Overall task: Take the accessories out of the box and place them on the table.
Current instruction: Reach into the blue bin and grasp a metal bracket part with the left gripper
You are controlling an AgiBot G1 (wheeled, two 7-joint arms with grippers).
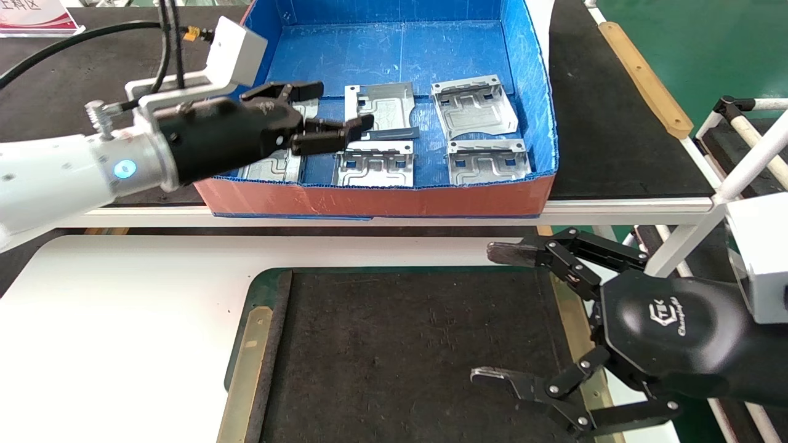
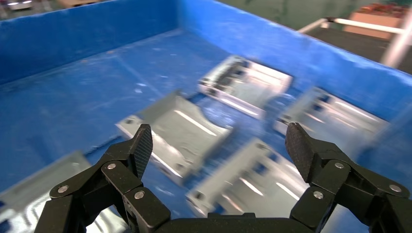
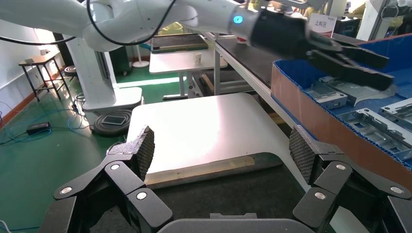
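Note:
The box [image 1: 381, 200], blue inside and orange-red outside, stands on the black bench and holds several silver-grey accessories: two in the middle [image 1: 378, 111] [image 1: 374, 163], two at the right [image 1: 473, 107] [image 1: 487, 161], and some at the left half hidden by my arm. My left gripper [image 1: 341, 106] is open and empty, hovering over the middle-left accessories. In the left wrist view the accessories [image 2: 180, 131] [image 2: 252, 179] lie below the open gripper [image 2: 219, 145]. My right gripper [image 1: 486, 314] is open and empty, high over the right side of the table's dark mat [image 1: 400, 351].
The white table [image 1: 123, 320] lies in front of the bench, its green-edged mat in the middle. A white frame post [image 1: 732, 178] stands at the right. The right wrist view shows the box's orange wall [image 3: 330, 126] and the table top [image 3: 194, 131].

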